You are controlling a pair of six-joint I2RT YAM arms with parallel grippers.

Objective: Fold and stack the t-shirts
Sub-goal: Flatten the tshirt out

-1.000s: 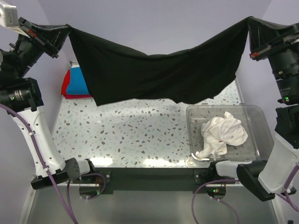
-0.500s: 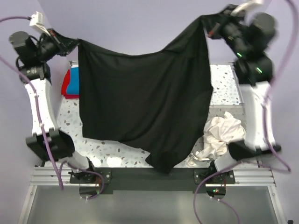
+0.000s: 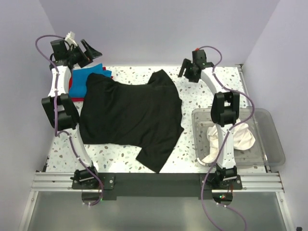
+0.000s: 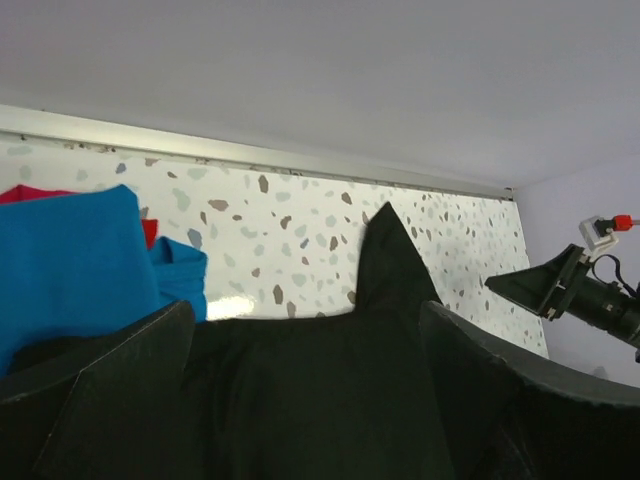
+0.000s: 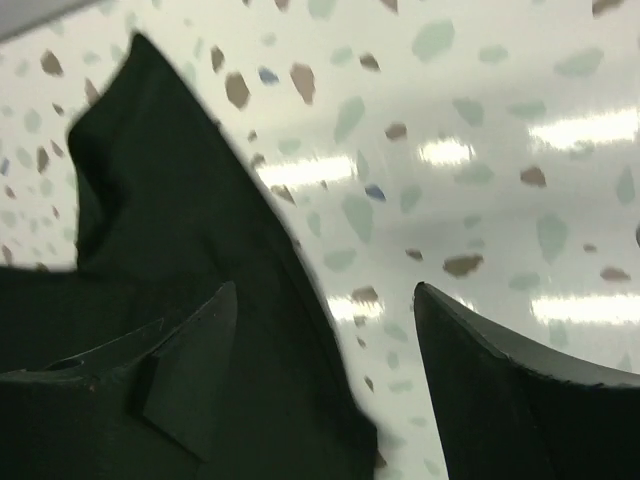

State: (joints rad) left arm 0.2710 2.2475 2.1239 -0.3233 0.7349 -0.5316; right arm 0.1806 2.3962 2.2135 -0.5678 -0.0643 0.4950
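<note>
The black t-shirt (image 3: 130, 113) lies spread on the speckled table (image 3: 202, 94), one sleeve pointing to the near edge. Its far-left shoulder overlaps a folded blue t-shirt (image 3: 91, 77) that rests on a red one (image 3: 75, 95). My left gripper (image 3: 86, 52) hovers open above that far-left corner; in the left wrist view its fingers (image 4: 120, 370) straddle black cloth (image 4: 320, 400) without pinching it. Open as well, my right gripper (image 3: 185, 71) hangs beside the shirt's far-right sleeve (image 5: 150, 230), with the shirt's edge and bare table between its fingertips (image 5: 480, 370). White t-shirts (image 3: 236, 137) sit crumpled in the bin.
A clear plastic bin (image 3: 274, 144) stands at the near right of the table. The back wall runs just behind both grippers. The blue t-shirt (image 4: 70, 260) and a strip of the red one (image 4: 30, 192) show at the left of the left wrist view.
Both grippers have opened and let go of the black t-shirt. It hung stretched between them in the air and now lies flat on the table. Both arms have come down towards the table.
</note>
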